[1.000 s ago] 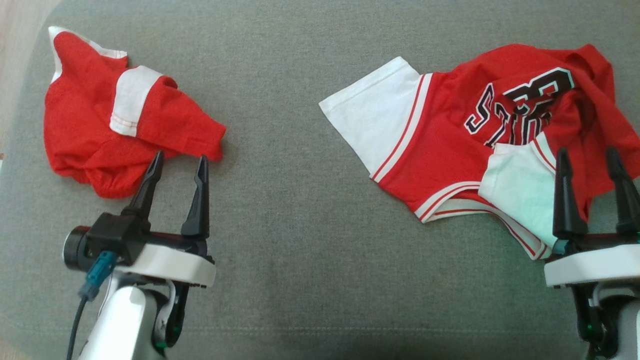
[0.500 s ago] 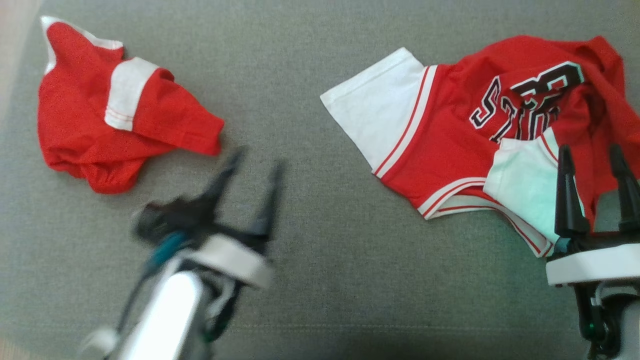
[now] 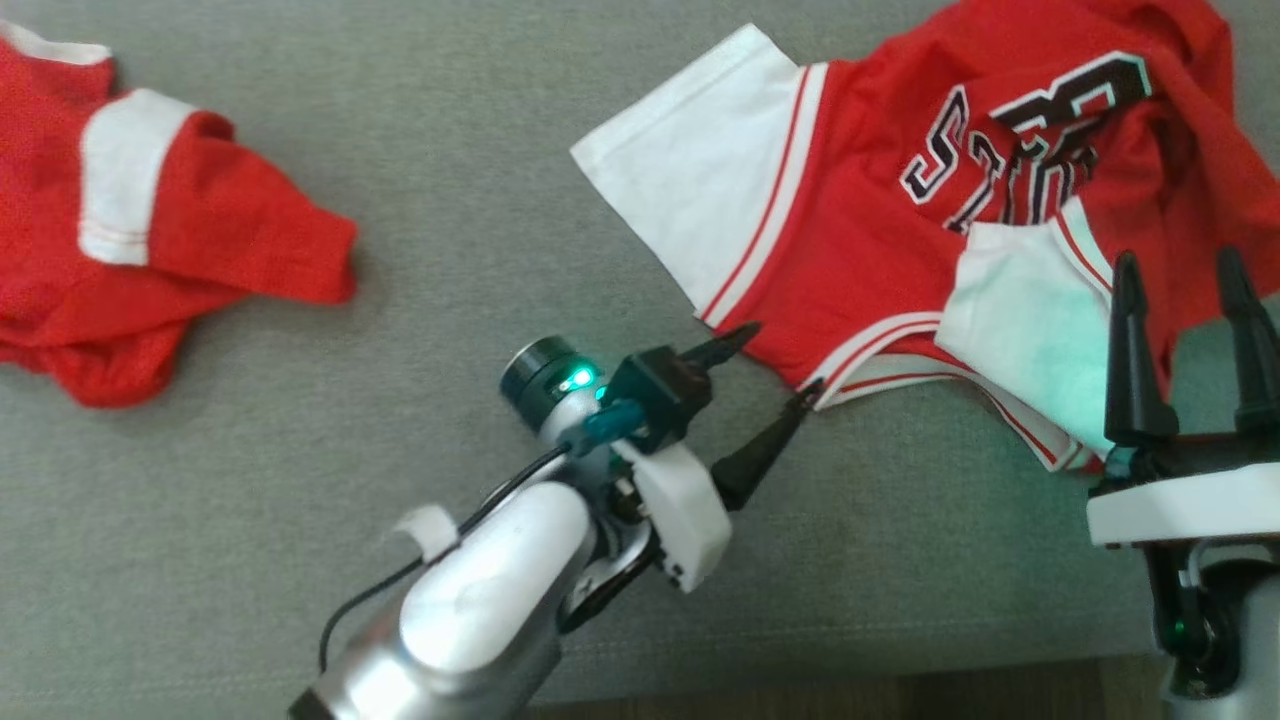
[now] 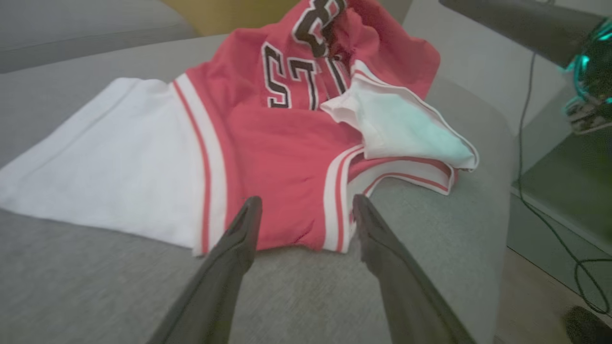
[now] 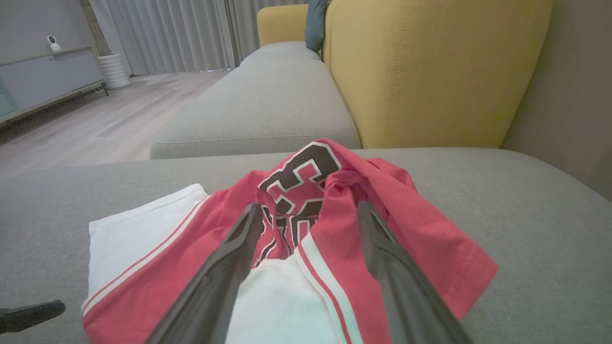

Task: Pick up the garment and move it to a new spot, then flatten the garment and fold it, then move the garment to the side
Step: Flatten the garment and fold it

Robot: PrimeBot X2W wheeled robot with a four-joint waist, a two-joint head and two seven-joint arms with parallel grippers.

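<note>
The garment (image 3: 870, 230) is a crumpled red jersey with white sleeves, white stripes and black letters, lying at the right of the grey sofa cushion (image 3: 480, 180). My left gripper (image 3: 785, 357) reaches across from the lower middle, open, its fingertips at the jersey's near hem. In the left wrist view the left gripper (image 4: 306, 203) straddles the red hem of the garment (image 4: 287, 157) between two white stripes, nothing pinched. My right gripper (image 3: 1175, 258) stands open over the jersey's right side. In the right wrist view the right gripper (image 5: 308, 208) points over the folded white sleeve and the garment (image 5: 406, 239).
A second red garment with a white band (image 3: 150, 250) lies at the far left. The cushion's front edge and wooden floor (image 3: 900, 695) run along the bottom. A yellow backrest (image 5: 430, 71) rises behind the cushion. A cable (image 4: 550, 215) lies on the floor to the right.
My left arm has swung right, from beside the small red garment to the jersey's hem. The head camera has shifted too. The right gripper has stayed where it was, open.
</note>
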